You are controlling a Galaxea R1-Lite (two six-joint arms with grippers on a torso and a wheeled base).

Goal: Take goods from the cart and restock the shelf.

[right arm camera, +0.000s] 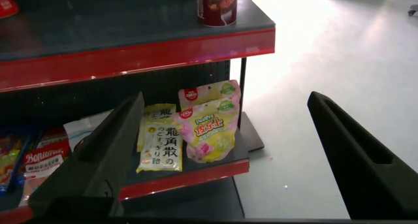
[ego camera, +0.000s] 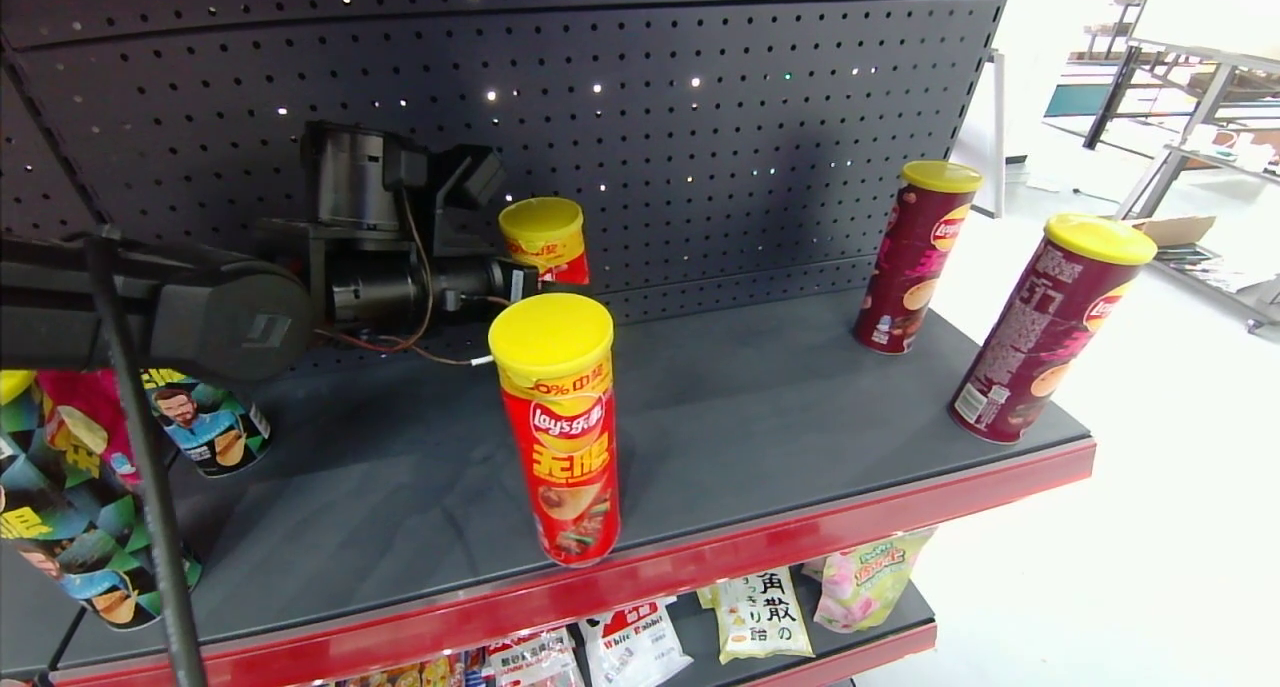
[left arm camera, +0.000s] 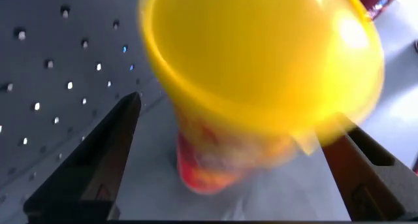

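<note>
A red chips can with a yellow lid stands at the back of the dark shelf, near the pegboard. My left gripper is open, with one finger on each side of this can and small gaps to the can's body. The can's base is hidden in the head view by a second red can, which stands upright near the shelf's red front edge. My right gripper is open and holds nothing, low in front of the lower shelf.
Two maroon cans stand upright at the shelf's right end. Dark patterned cans sit at the left, under my left arm. Candy bags lie on the lower shelf. Bare shelf lies between the red and maroon cans.
</note>
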